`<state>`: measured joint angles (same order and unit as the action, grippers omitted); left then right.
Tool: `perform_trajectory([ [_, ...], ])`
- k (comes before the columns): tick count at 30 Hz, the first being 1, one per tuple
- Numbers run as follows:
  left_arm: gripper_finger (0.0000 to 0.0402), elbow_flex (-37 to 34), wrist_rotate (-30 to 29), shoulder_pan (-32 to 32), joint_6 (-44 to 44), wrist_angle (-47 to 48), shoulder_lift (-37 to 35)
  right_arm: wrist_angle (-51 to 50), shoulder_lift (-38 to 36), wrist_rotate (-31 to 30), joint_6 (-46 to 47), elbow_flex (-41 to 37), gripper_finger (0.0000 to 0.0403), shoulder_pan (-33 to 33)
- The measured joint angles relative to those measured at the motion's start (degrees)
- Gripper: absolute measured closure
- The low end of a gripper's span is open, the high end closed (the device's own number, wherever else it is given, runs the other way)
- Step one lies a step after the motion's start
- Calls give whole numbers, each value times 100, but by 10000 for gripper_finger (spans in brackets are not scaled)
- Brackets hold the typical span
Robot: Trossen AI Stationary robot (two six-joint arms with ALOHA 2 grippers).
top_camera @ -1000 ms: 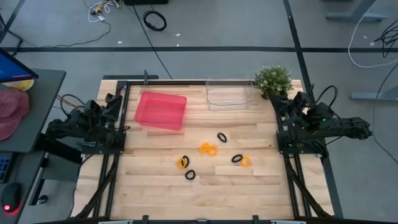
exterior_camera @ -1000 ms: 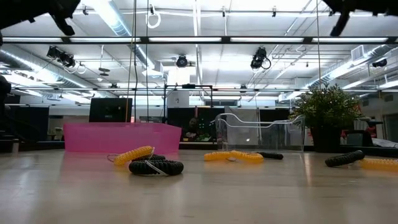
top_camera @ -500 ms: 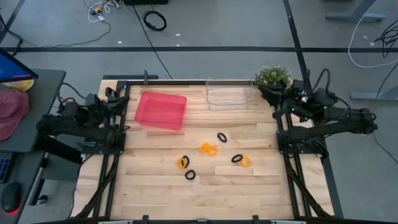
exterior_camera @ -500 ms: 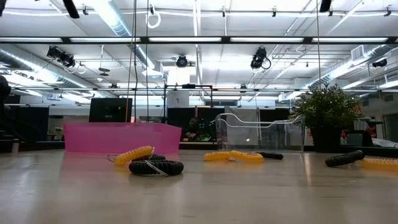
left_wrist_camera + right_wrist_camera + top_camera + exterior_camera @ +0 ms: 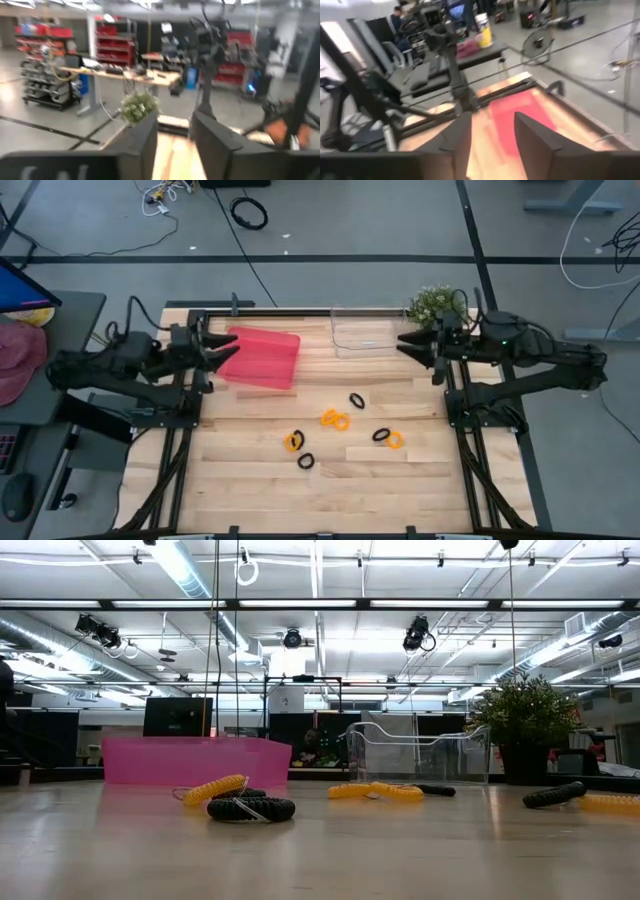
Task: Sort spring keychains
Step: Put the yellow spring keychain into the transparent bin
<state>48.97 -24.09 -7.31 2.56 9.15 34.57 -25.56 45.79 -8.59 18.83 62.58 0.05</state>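
High view: spring keychains (image 5: pixel 335 420) mid-table, both claws seemingly open at edges.

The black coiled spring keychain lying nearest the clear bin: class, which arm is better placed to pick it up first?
Probably the right. The black coiled spring keychain lies closer to the right gripper, open beside the clear plastic bin; the left gripper hovers over the pink tray.

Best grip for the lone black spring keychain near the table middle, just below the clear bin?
The black spring keychain lies flat as a small open loop, nothing touching it. I'd come straight down from above and pinch across one side of the coiled ring, one finger inside the loop, one outside. The right gripper sits nearer than the left gripper; both are open and raised.
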Motion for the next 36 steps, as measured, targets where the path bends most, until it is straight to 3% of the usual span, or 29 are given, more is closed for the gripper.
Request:
perform_trajectory([
  [5, 207, 505, 346, -2, 124, 930, 372, -131, 405, 497, -142, 5, 215, 115],
  [10, 185, 752, 664, -2, 278, 1565, 609, -390, 956, 567, 27, 3, 211, 319],
  [18, 196, 761, 244, 0, -143, 1729, 748, -1607, 1849, 351, 482, 3, 211, 356],
  [21, 202, 761, 195, 0, -14, 1729, 828, -2228, 2191, 630, 662, 3, 211, 443],
  [29, 207, 761, 1231, -2, 168, 1780, 1065, -3180, 2951, 1345, 1278, 2, 211, 1162],
  [36, 207, 761, 1383, -2, 141, 1774, 1379, -3312, 3460, 1376, 2369, 1, 211, 1831],
])
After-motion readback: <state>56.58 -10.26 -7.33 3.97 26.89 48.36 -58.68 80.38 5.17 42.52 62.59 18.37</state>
